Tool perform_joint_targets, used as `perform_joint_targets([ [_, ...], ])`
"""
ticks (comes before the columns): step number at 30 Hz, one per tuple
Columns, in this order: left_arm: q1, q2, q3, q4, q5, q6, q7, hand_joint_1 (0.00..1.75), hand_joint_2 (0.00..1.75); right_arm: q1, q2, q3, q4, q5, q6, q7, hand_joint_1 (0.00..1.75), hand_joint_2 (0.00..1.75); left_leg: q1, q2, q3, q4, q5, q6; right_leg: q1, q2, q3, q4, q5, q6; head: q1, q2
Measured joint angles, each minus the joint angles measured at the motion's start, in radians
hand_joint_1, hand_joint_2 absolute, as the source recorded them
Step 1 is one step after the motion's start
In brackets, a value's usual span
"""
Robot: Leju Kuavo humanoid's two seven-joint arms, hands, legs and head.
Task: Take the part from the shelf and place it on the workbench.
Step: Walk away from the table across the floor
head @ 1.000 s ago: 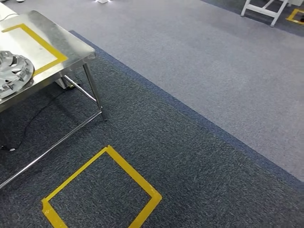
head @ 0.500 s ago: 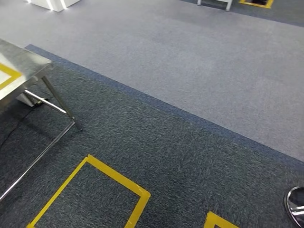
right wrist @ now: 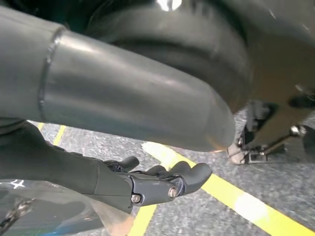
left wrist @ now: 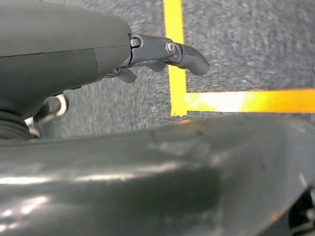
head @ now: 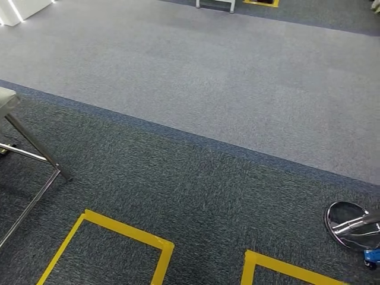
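The steel workbench shows as one corner [head: 5, 98] and a slanted leg [head: 38, 148] at the left edge of the head view. In the left wrist view my left hand [left wrist: 163, 51] hangs over dark carpet and yellow tape, fingers stretched out and holding nothing. The right wrist view has my right hand [right wrist: 163, 182] with its fingers extended side by side above the carpet, also holding nothing.
Two yellow tape squares [head: 125, 231] [head: 287, 267] mark the dark carpet in front of me. A round chrome base [head: 351, 224] with a blue piece [head: 371, 256] beside it stands at the lower right. Lighter grey carpet stretches beyond, with a white frame [head: 214, 3] far off.
The camera has swung to the right: the workbench with the silver part on it has slid out past the left edge, and the chrome base has come in at the lower right.
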Motion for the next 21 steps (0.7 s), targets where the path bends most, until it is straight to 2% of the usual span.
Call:
perform_joint_targets([
  [1,0.001,0.000,0.000,0.000,-0.001,0.000,0.000,0.00,0.00,-0.002,0.000,0.000,0.000,0.000,0.000,0.000,0.00,0.00,-0.002,0.016,-0.001,-0.001,0.000,0.003,0.000,-0.028,-0.032,0.064,-0.032,0.003,0.002,0.000],
  [2,0.002,0.000,0.000,0.000,-0.002,-0.001,0.001,0.00,0.00,-0.003,0.000,0.000,0.000,0.000,0.001,0.000,0.00,0.00,-0.003,0.033,-0.001,0.000,-0.001,0.004,-0.002,-0.041,-0.064,0.131,-0.061,0.007,0.004,0.000],
  [3,0.003,0.001,0.000,0.000,-0.003,-0.001,0.003,0.00,0.00,-0.003,0.000,0.000,0.000,0.001,0.001,0.000,0.00,0.00,-0.004,0.050,-0.001,0.000,-0.001,0.004,-0.003,-0.046,-0.084,0.176,-0.075,0.010,0.003,0.000],
  [4,0.003,0.001,0.000,0.000,-0.004,-0.002,0.005,0.00,0.00,-0.002,0.000,0.000,0.000,0.001,0.002,-0.001,0.00,0.00,-0.004,0.065,-0.001,0.000,-0.001,0.004,-0.005,-0.050,-0.088,0.189,-0.071,0.012,0.004,0.000],
  [5,0.002,0.001,0.000,0.000,-0.006,-0.002,0.006,0.00,0.00,-0.001,0.000,0.000,0.000,0.001,0.002,-0.001,0.00,0.00,-0.004,0.079,-0.001,0.000,-0.002,0.003,-0.007,-0.056,-0.069,0.160,-0.050,0.013,0.004,0.000],
  [6,0.000,0.001,0.000,0.000,-0.007,-0.002,0.006,0.00,0.00,0.000,0.000,0.000,0.000,0.001,0.002,-0.002,0.00,0.00,-0.004,0.090,0.001,0.000,-0.004,0.001,-0.007,-0.070,-0.030,0.095,-0.018,0.012,0.004,0.000],
  [8,-0.001,0.001,0.000,0.000,-0.008,-0.002,0.006,0.00,0.00,-0.003,0.000,0.000,0.000,0.002,0.002,-0.004,0.00,0.00,-0.008,0.111,0.005,0.002,-0.009,-0.008,-0.003,-0.118,0.048,-0.041,0.023,0.005,0.004,0.000],
  [9,-0.002,0.001,0.000,0.000,-0.008,-0.001,0.006,0.00,0.00,-0.005,0.000,0.000,0.000,0.002,0.002,-0.005,0.00,0.00,-0.011,0.120,0.007,0.003,-0.011,-0.014,0.000,-0.133,0.070,-0.078,0.029,-0.001,0.004,0.000],
  [10,-0.002,0.001,0.000,0.000,-0.008,-0.001,0.006,0.00,0.00,-0.006,0.000,0.000,0.000,0.002,0.002,-0.006,0.00,0.00,-0.013,0.129,0.010,0.003,-0.012,-0.019,0.004,-0.138,0.076,-0.090,0.027,-0.008,0.003,0.000],
  [12,-0.005,0.002,0.000,0.000,-0.008,-0.001,0.006,0.00,0.00,-0.004,0.000,0.000,0.000,0.003,0.002,-0.007,0.00,0.00,-0.011,0.143,0.016,0.003,-0.016,-0.031,0.005,-0.114,0.074,-0.093,0.031,-0.021,0.003,0.000],
  [13,-0.006,0.002,0.000,0.000,-0.008,-0.001,0.006,0.00,0.00,-0.003,0.000,0.000,0.000,0.003,0.002,-0.007,0.00,0.00,-0.008,0.132,0.016,0.011,-0.026,-0.036,0.004,-0.104,0.074,-0.095,0.033,-0.028,0.002,0.000],
  [14,-0.006,0.002,0.000,0.000,-0.008,-0.001,0.006,0.00,0.00,-0.002,0.000,0.000,0.000,0.003,0.002,-0.006,0.00,0.00,-0.006,0.111,0.008,0.036,-0.046,-0.040,0.002,-0.093,0.075,-0.098,0.035,-0.036,0.000,0.000],
  [16,-0.004,0.003,0.000,0.000,-0.008,-0.001,0.006,0.00,0.00,-0.004,0.000,0.000,0.000,0.003,0.002,-0.006,0.00,0.00,-0.004,0.059,-0.036,0.144,-0.111,-0.043,0.001,-0.069,0.078,-0.099,0.039,-0.045,-0.005,0.000],
  [17,-0.001,0.003,0.000,0.000,-0.008,-0.002,0.006,0.00,0.00,-0.005,0.000,0.000,0.000,0.003,0.003,-0.006,0.00,0.00,-0.004,0.046,-0.066,0.214,-0.141,-0.043,0.002,-0.055,0.078,-0.099,0.041,-0.048,-0.006,0.000],
  [18,0.001,0.003,0.000,0.001,-0.008,-0.003,0.007,0.00,0.00,-0.005,0.000,0.000,0.000,0.003,0.004,-0.006,0.00,0.00,-0.004,0.039,-0.091,0.267,-0.157,-0.042,0.004,-0.040,0.078,-0.098,0.041,-0.048,-0.005,0.000],
  [19,0.002,0.003,0.000,0.001,-0.008,-0.004,0.007,0.00,0.00,-0.004,0.000,0.000,0.000,0.003,0.005,-0.007,0.00,0.00,-0.004,0.036,-0.104,0.289,-0.153,-0.040,0.005,-0.024,0.079,-0.098,0.041,-0.049,-0.005,0.000],
  [20,0.003,0.004,0.000,0.001,-0.008,-0.006,0.008,0.00,0.00,-0.003,0.000,0.000,0.000,0.003,0.006,-0.007,0.00,0.00,-0.004,0.033,-0.100,0.273,-0.129,-0.038,0.006,-0.008,0.080,-0.097,0.041,-0.049,-0.005,0.000],
  [21,0.003,0.004,0.000,0.001,-0.008,-0.007,0.009,0.00,0.00,-0.002,0.000,0.000,0.000,0.003,0.007,-0.008,0.00,0.00,-0.004,0.026,-0.081,0.221,-0.090,-0.035,0.007,0.007,0.081,-0.096,0.041,-0.048,-0.005,0.000],
])
